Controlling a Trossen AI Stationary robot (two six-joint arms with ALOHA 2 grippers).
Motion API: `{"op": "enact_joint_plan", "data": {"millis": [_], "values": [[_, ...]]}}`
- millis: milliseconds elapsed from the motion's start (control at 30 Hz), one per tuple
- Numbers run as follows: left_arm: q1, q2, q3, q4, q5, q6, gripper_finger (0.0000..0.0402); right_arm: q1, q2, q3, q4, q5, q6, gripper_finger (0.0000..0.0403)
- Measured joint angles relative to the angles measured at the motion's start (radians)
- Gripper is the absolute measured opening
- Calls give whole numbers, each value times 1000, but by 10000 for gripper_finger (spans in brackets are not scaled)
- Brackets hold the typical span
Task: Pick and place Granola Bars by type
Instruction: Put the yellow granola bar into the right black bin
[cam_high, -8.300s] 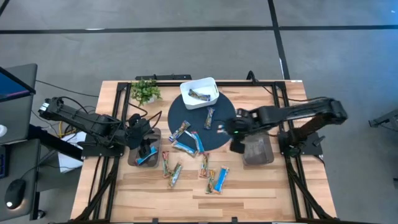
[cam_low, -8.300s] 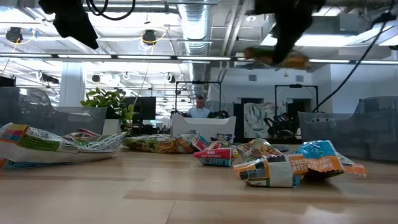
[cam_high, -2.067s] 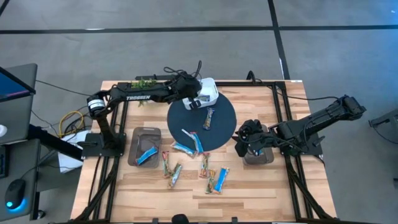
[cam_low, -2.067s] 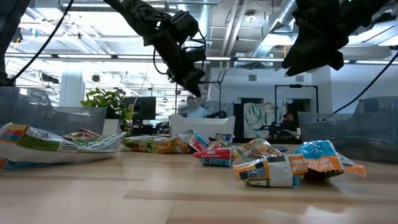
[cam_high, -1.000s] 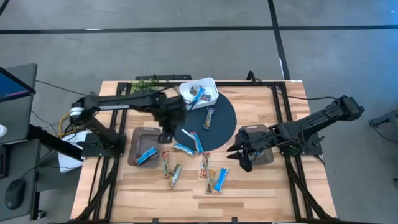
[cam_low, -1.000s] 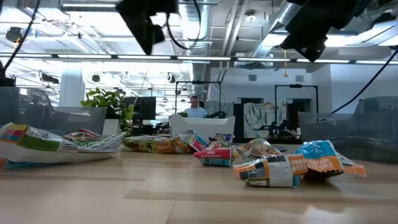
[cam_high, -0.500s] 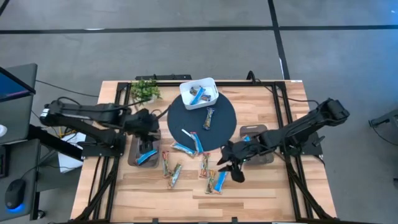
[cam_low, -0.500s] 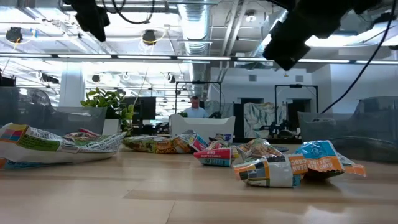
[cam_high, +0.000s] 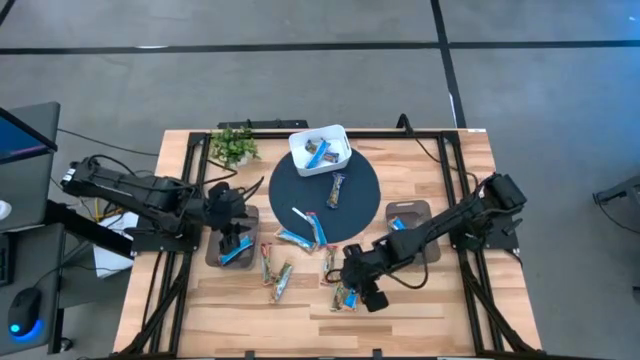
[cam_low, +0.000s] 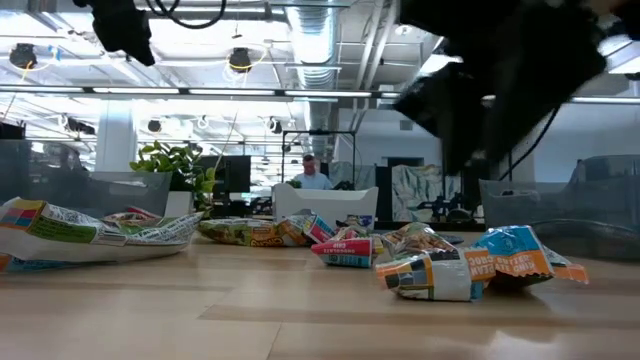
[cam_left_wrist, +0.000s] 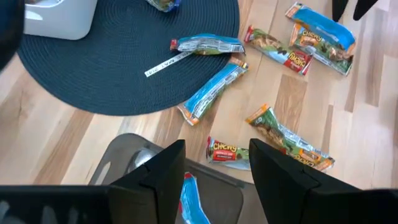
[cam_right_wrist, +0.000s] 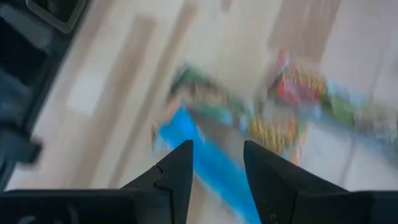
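Granola Bars (cam_high: 345, 292) lie on the wood just under my right gripper (cam_right_wrist: 214, 168), fingers parted and empty. The blue one's long axis runs slantwise past my fingertips. My left gripper (cam_left_wrist: 214, 171), open too, hangs over the grey tray (cam_high: 222, 217), much farther away.

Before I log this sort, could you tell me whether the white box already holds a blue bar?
Yes, the high view shows a blue bar lying inside the white box.

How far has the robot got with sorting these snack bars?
Early days. One blue bar lies in the left tray, a few in the white box. The right gripper, jaws open, hangs over the loose bars; about nine remain on mat and table.
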Motion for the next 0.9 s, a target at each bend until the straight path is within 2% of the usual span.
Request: {"op": "enact_joint_plan", "data": {"millis": [300, 433, 600, 900], "values": [[-29, -1, 0, 8, -31, -10, 171, 22, 58, 10, -37, -30, -68, 134], [-36, -1, 0, 10, -60, -12, 171, 25, 62, 7, -64, -6, -76, 134], [-38, -1, 0, 10, -75, -12, 171, 24, 73, 7, -84, 85, -76, 134], [-38, -1, 0, 8, -100, -12, 171, 21, 91, 9, -100, 83, -70, 134]]}}
